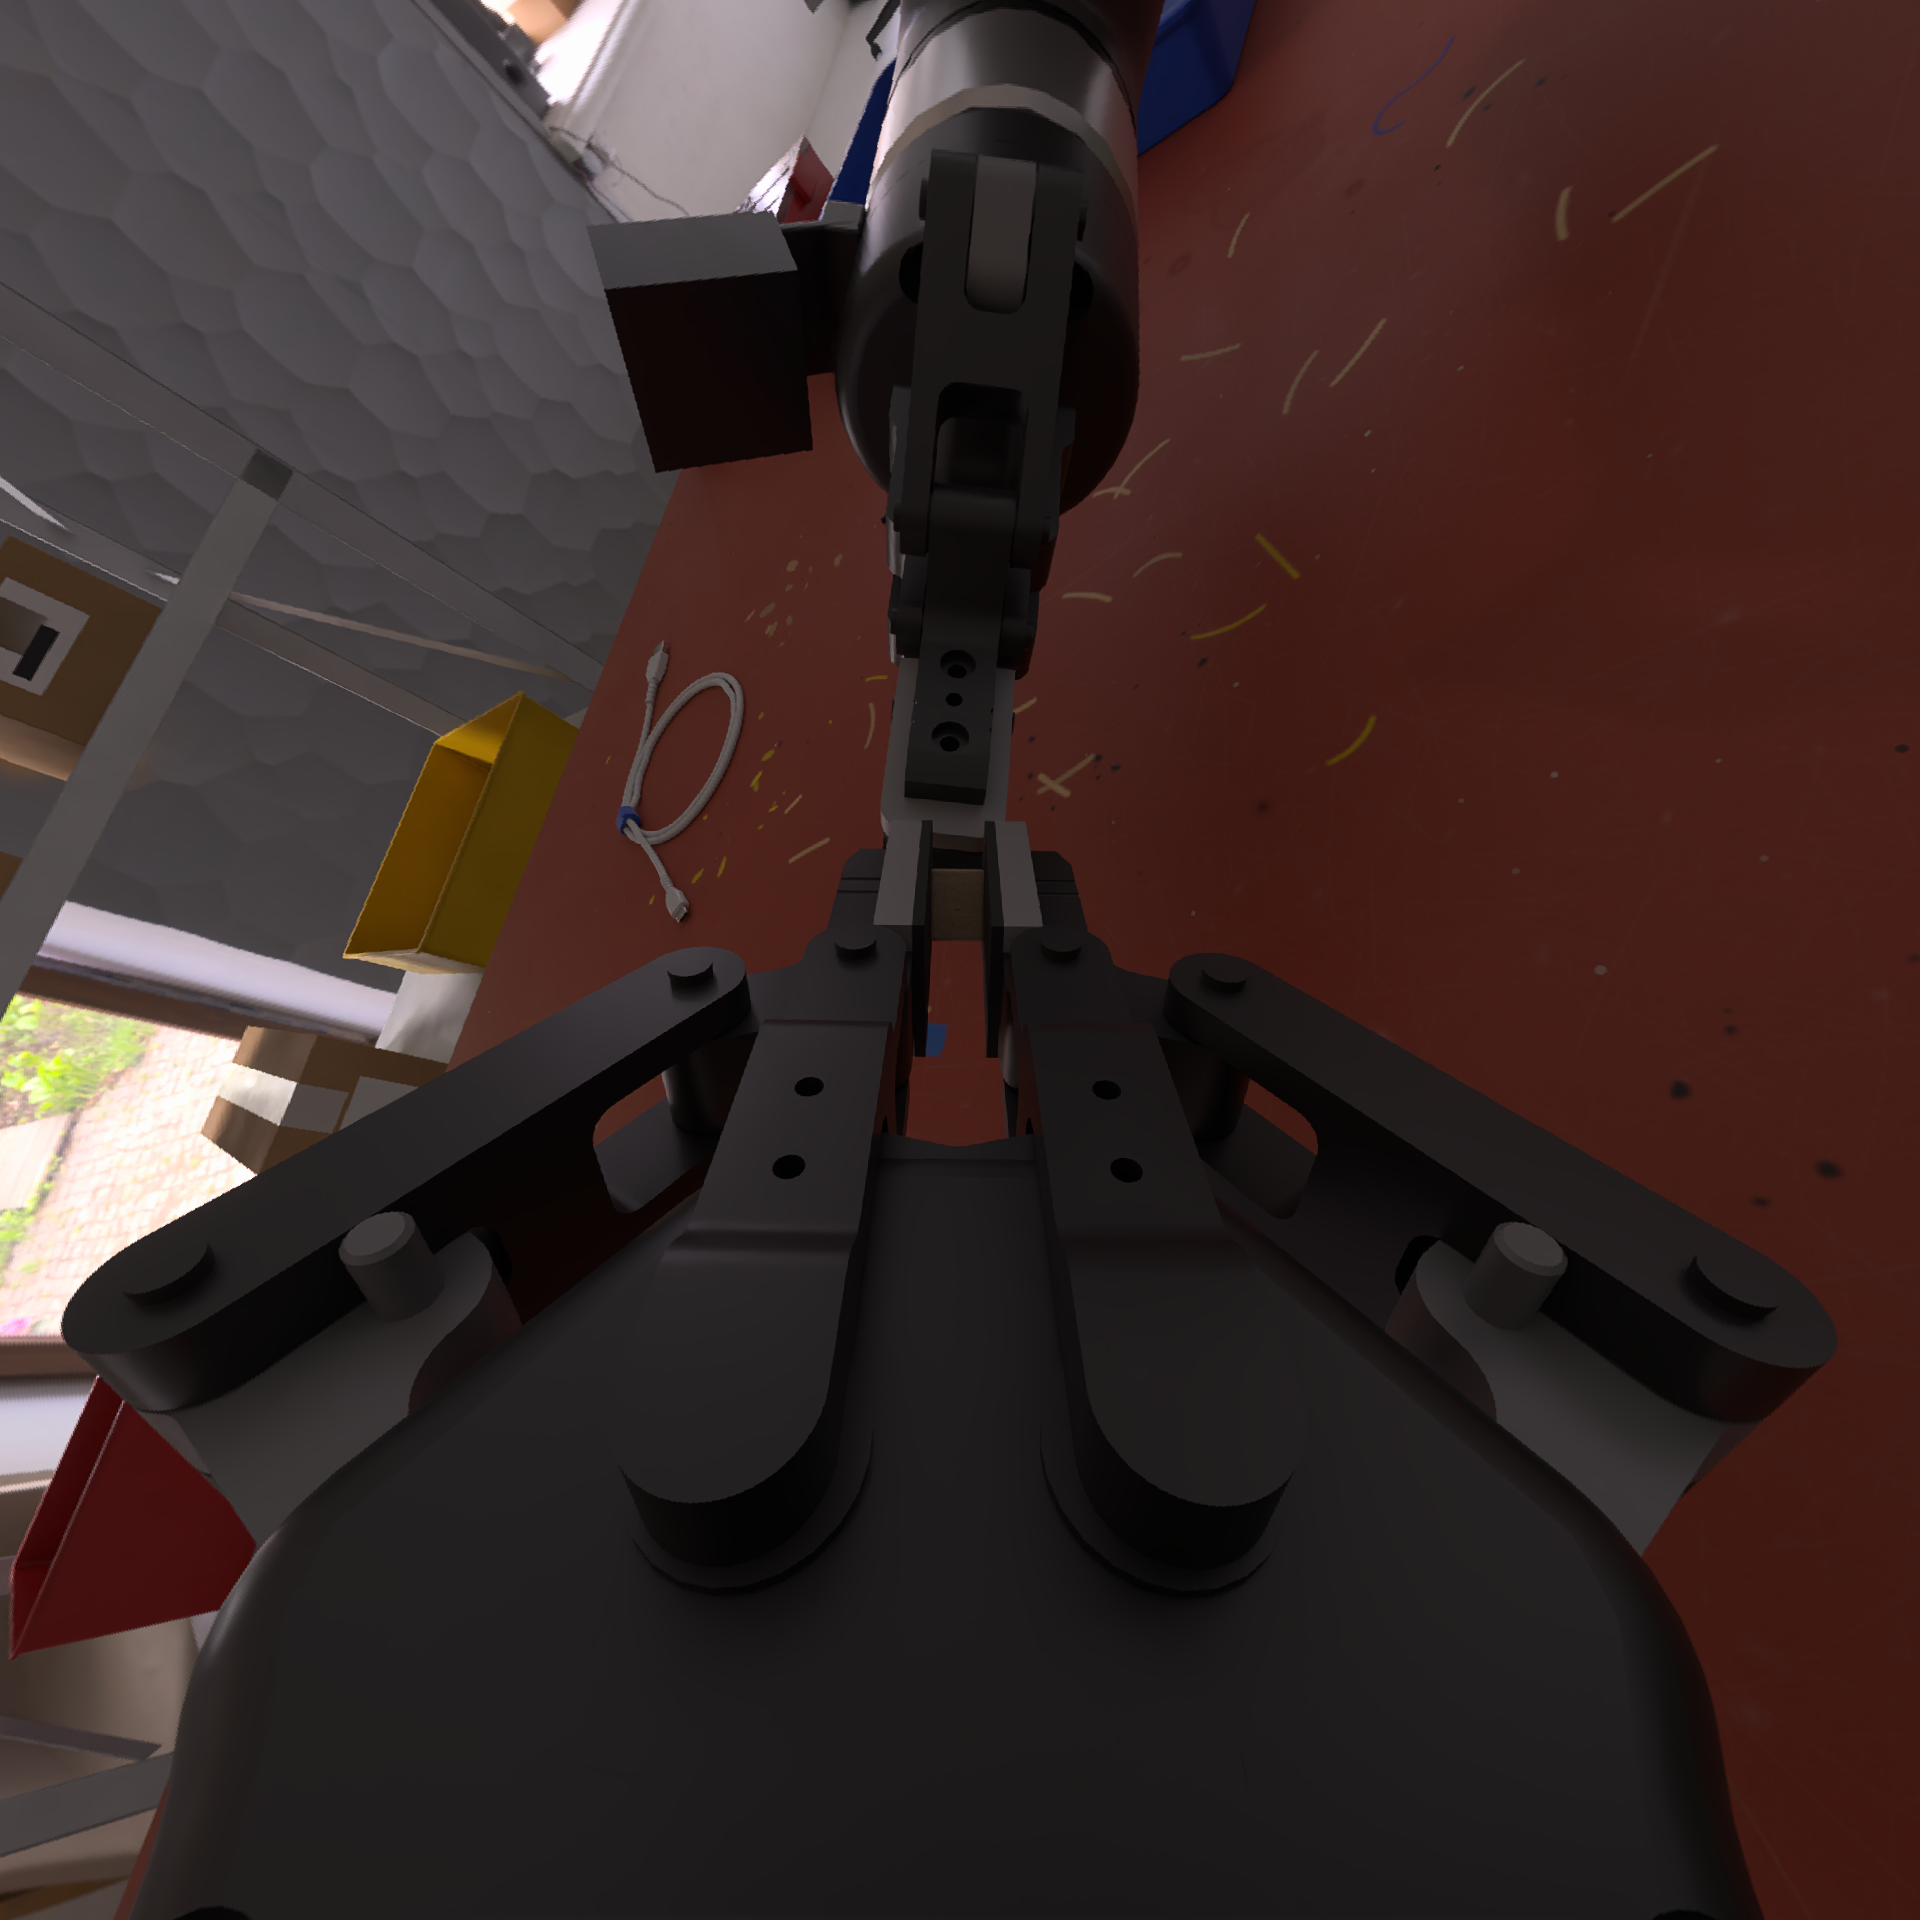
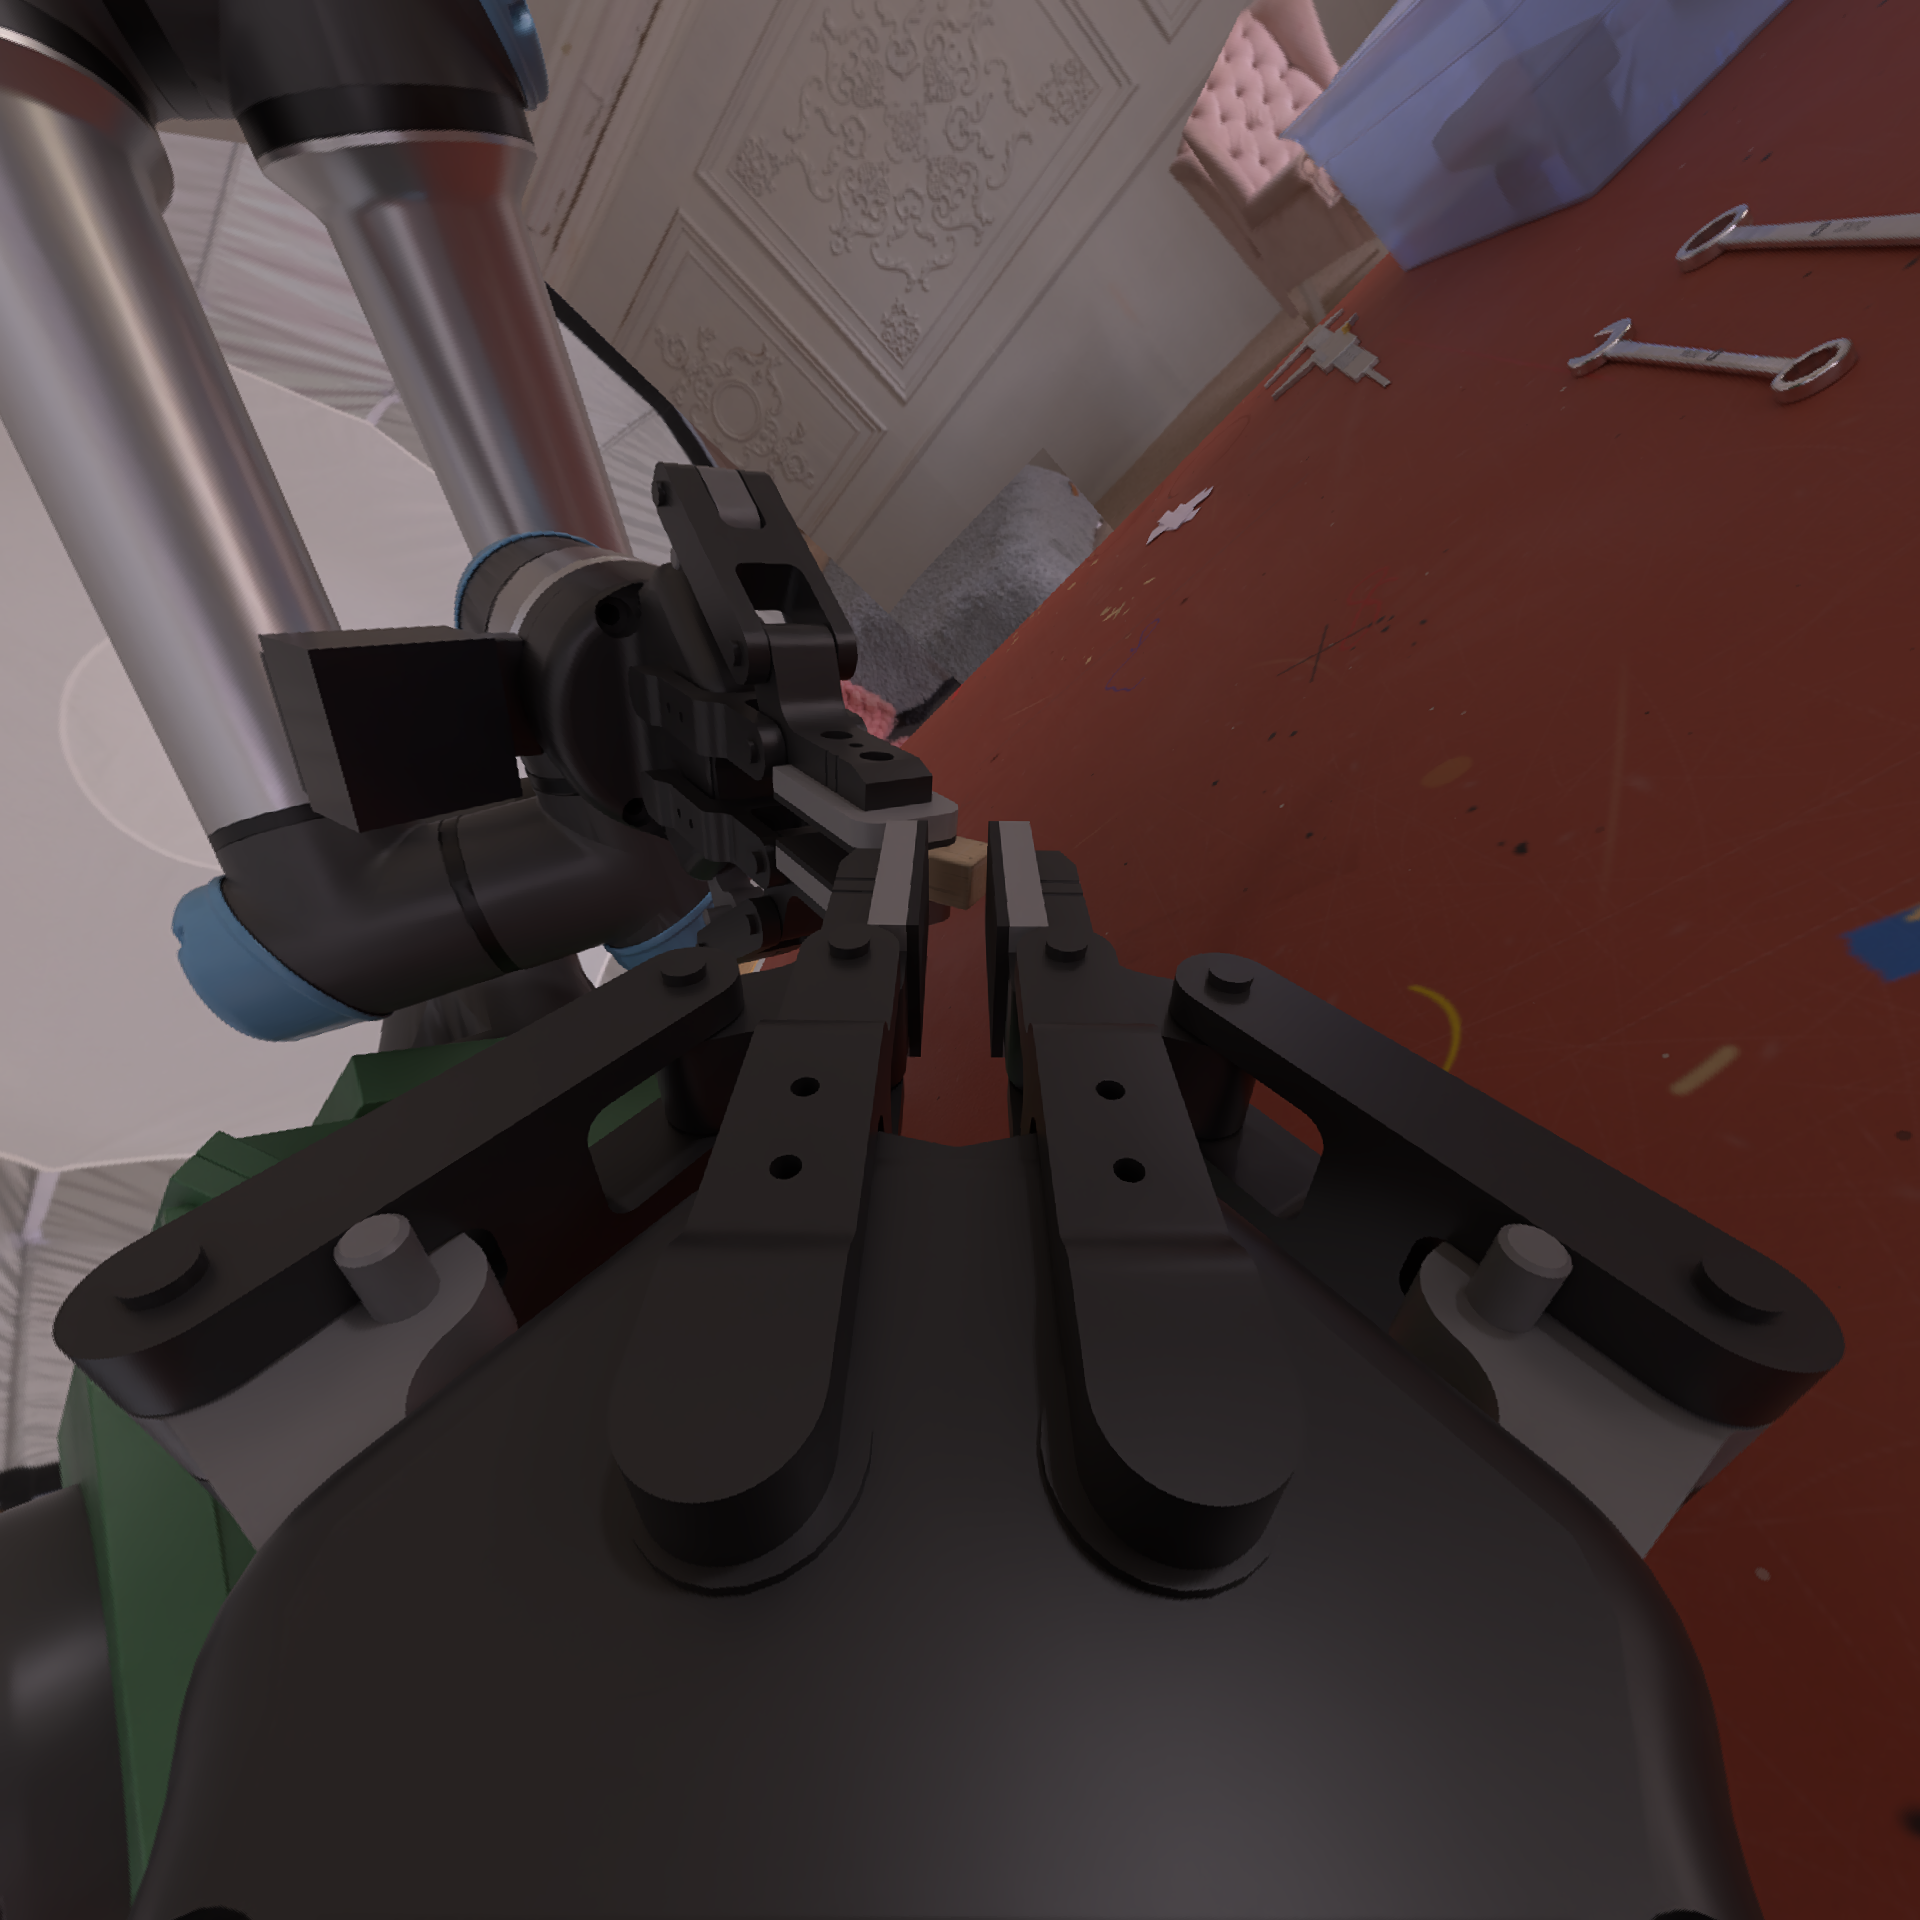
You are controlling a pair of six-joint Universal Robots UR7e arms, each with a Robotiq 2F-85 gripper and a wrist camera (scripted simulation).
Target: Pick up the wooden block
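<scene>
Wooden block [image 1: 957, 902] (one) pinched by left pincer [image 1: 957, 883]; right pincer [image 2: 954, 873] slightly spread.

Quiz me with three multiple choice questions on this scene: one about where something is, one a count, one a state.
1. In the left wrist view, the white cable lies:
A. coiled on the table near the yellow bin
B. draped over an arm
C. inside the bin

2. How many wrenches does the right wrist view show?
A. none
B. two
C. five

3. The wooden block is:
A. alone on the table, far from both grippers
B. inside the bin
C. between the fingers of the left gripper

Answers:
1 A, the coil rests on the red surface just right of the bin.
2 B, two silver ones lie at the upper right.
3 C, the pads flank its sides.
</scene>
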